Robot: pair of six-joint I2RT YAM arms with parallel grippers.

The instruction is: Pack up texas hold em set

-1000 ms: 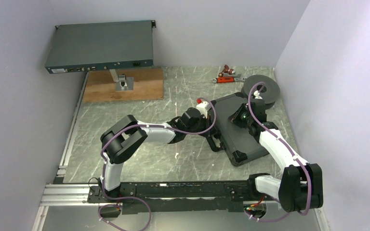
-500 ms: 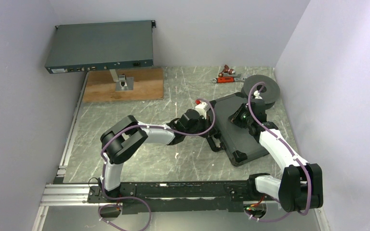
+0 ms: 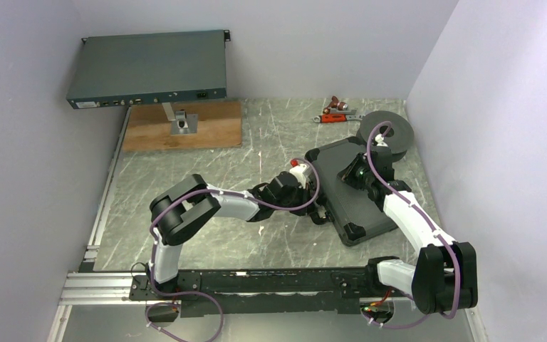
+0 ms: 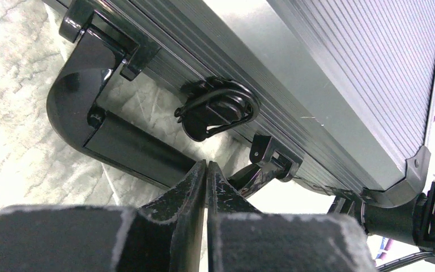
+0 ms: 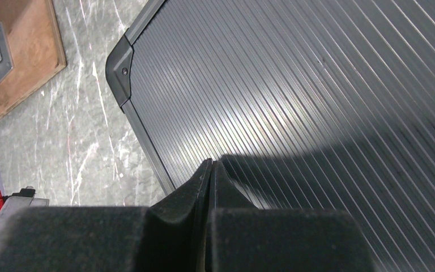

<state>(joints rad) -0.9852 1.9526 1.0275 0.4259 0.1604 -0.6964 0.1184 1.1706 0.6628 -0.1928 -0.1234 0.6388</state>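
The black case [image 3: 352,210] lies closed on the marble table, right of centre. In the left wrist view I see its ribbed lid [image 4: 328,62], its handle [image 4: 130,144] and an unfastened latch [image 4: 218,107]. My left gripper [image 3: 318,211] is shut and empty, its tips [image 4: 205,164] just in front of the handle on the case's left side. My right gripper [image 3: 351,174] is shut and empty, tips [image 5: 210,162] on or just above the lid [image 5: 294,85] near its left edge. Chips, decks, dice and marker are out of view.
A grey-blue rack unit [image 3: 149,68] stands on a post over a wooden board [image 3: 185,125] at the back left. A black spool [image 3: 388,132] sits right behind the case. Red-and-silver tools [image 3: 336,110] lie at the back. A wall is close on the right.
My left wrist has slid toward me and slightly right along the case's handle side. The right arm and the case have not moved.
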